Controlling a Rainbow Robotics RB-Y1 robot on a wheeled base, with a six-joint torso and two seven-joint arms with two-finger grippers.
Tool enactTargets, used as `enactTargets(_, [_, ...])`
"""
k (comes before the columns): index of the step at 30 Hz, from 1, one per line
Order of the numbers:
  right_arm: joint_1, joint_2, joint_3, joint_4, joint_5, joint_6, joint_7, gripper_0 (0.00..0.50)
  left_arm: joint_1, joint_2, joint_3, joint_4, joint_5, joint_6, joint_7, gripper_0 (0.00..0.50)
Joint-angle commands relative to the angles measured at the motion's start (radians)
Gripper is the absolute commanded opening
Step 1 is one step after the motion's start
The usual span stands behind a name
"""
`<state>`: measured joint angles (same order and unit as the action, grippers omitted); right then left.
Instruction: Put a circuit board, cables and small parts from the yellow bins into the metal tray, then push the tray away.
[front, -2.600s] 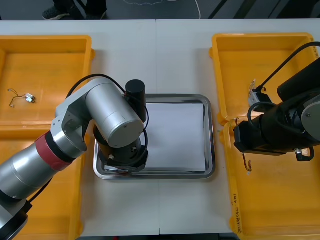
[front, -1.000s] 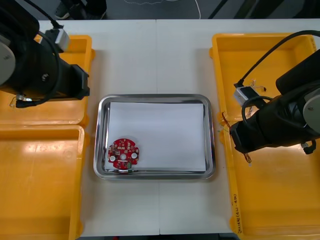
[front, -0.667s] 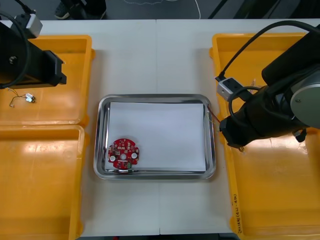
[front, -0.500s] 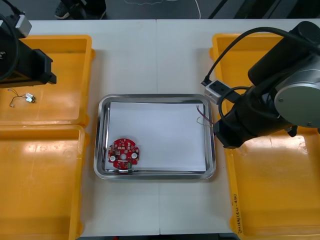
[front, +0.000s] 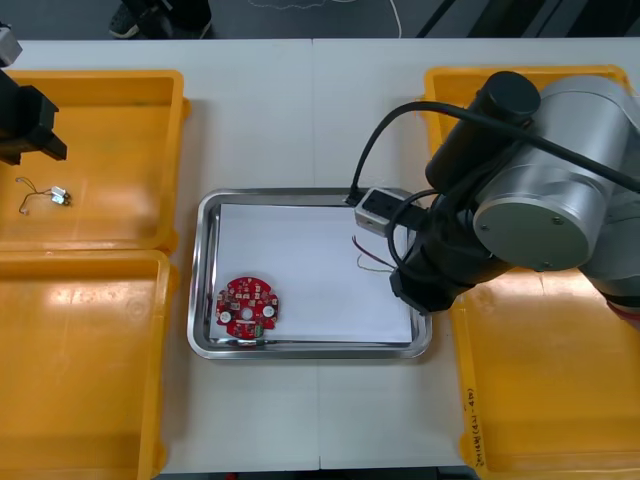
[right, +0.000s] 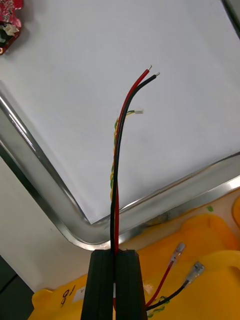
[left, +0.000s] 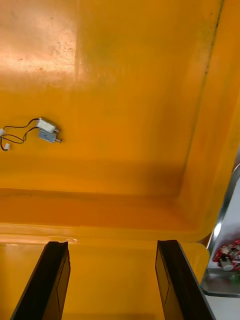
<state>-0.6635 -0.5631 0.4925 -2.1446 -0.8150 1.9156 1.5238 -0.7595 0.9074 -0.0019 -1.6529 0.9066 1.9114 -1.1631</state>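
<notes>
My right gripper is shut on a red and yellow cable that also has a black strand. Its bare ends hang over the white inside of the metal tray, near the tray's right corner. In the front view the right arm covers the tray's right rim, and the cable ends stick out to its left. A round red circuit board lies in the tray's near left corner. My left gripper is open above the far left yellow bin, short of a small metal part with thin wires.
Two yellow bins stand at each side of the tray: left, right. The held cable's other ends, with metal lugs, hang over the orange-looking bin beside my right fingers. A small metal part lies in the far left bin.
The right arm has carried the cable left, from the right bin to above the tray. The left arm has left the circuit board in the tray and drawn back over the far left bin.
</notes>
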Motion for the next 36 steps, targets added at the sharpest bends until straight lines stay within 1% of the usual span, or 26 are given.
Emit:
enactTargets(1, [-0.071, 0.054, 0.070, 0.019, 0.039, -0.004, 0.064, 0.000, -0.084, 0.064, 0.025, 0.097, -0.012, -0.051, -0.095, 0.500])
enactTargets(4, [-0.082, 0.074, 0.101, 0.046, 0.056, -0.029, 0.072, 0.000, -0.100, 0.067, 0.023, 0.160, -0.023, -0.089, -0.139, 0.500])
enactTargets(8, [-0.090, 0.095, 0.130, 0.075, 0.082, -0.058, 0.085, 0.000, -0.104, 0.067, 0.025, 0.212, -0.040, -0.129, -0.205, 0.500])
enactTargets(12, [-0.100, 0.123, 0.178, 0.106, 0.128, -0.078, 0.104, 0.000, -0.107, 0.067, 0.023, 0.263, -0.043, -0.175, -0.283, 0.500])
enactTargets(14, [-0.114, 0.135, 0.202, 0.118, 0.149, -0.084, 0.111, 0.000, -0.110, 0.067, 0.011, 0.286, -0.043, -0.200, -0.325, 0.500])
enactTargets(17, [-0.134, 0.154, 0.250, 0.149, 0.171, -0.102, 0.128, 0.000, -0.123, 0.067, -0.035, 0.349, -0.038, -0.265, -0.398, 0.500])
enactTargets(20, [-0.142, 0.166, 0.274, 0.180, 0.178, -0.124, 0.150, 0.000, -0.123, 0.067, -0.069, 0.389, -0.035, -0.330, -0.458, 0.500])
enactTargets(23, [-0.145, 0.170, 0.288, 0.209, 0.191, -0.148, 0.216, 0.000, -0.126, 0.067, -0.104, 0.421, -0.032, -0.384, -0.503, 0.500])
enactTargets(26, [-0.145, 0.177, 0.291, 0.243, 0.183, -0.176, 0.271, 0.000, -0.126, 0.067, -0.135, 0.443, -0.028, -0.422, -0.540, 0.500])
enactTargets(30, [-0.145, 0.175, 0.308, 0.278, 0.175, -0.214, 0.315, 0.000, -0.124, 0.067, -0.176, 0.447, -0.026, -0.437, -0.553, 0.500])
enactTargets(36, [-0.165, 0.177, 0.368, 0.315, 0.175, -0.265, 0.317, 0.000, -0.124, 0.067, -0.233, 0.459, -0.023, -0.456, -0.567, 0.500])
